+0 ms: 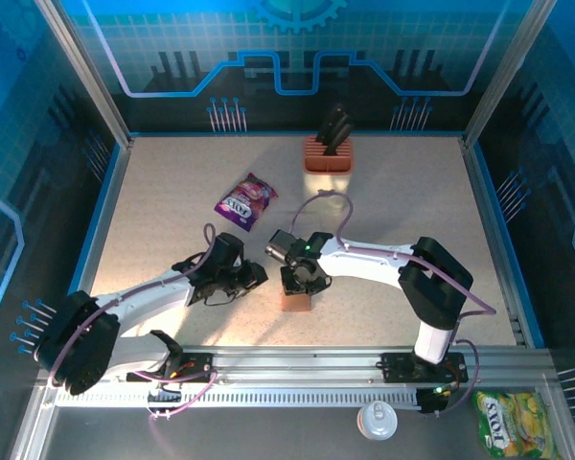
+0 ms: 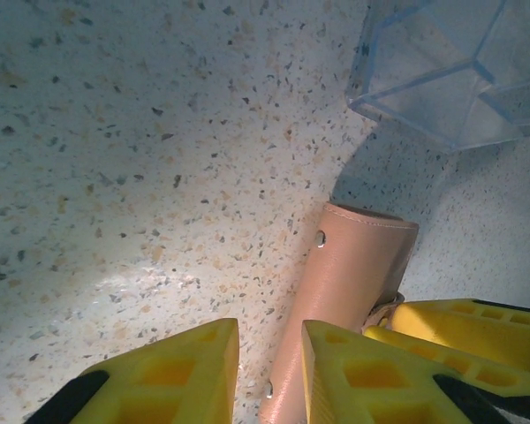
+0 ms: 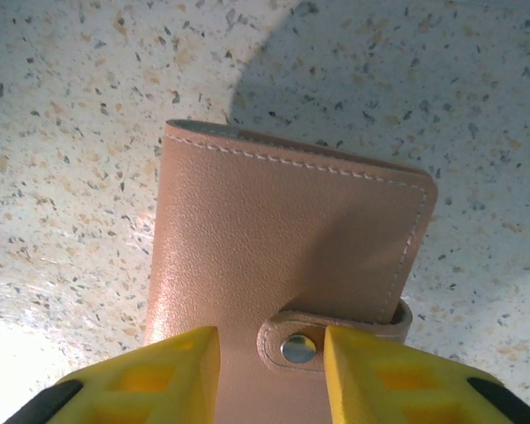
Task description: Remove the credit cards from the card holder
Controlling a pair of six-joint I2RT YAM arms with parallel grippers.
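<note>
- The holder (image 1: 297, 301) sits near the middle of the desk (image 1: 172, 172), just under the tip of the right arm. It is well apart from the snack packet (image 1: 247, 201) and the knife block (image 1: 328, 151).
- It is shut. A strap (image 3: 349, 325) wraps over 1 edge and its snap (image 3: 299, 348) is pressed home, so I judge the cards are inside.
- The right fingers (image 3: 150, 380) are parted, 1 on each side of the snap, over the leather face. Nothing is clamped between them, and I cannot tell whether they touch the leather.
- The left fingers (image 2: 168, 375) stand a narrow gap apart and grasp nothing. The holder's studded edge runs beneath that gap, and the right arm's clear camera housing hangs above the desk.
- The step in hand looks like undoing the snap, so none of the task proper is done yet.
- To do it well, 1 pair of fingers should pin the holder's body flat while the other takes the strap's rounded free end.
- Peel the strap up and away from the face rather than dragging it sideways, or the whole holder will slide across the smooth desk.
- Grip the strap close to the snap, since a hold out at the tip is likely to slip off the thin leather.
- With 2 pairs of fingers this close together, move only 1 arm at a time.
</note>
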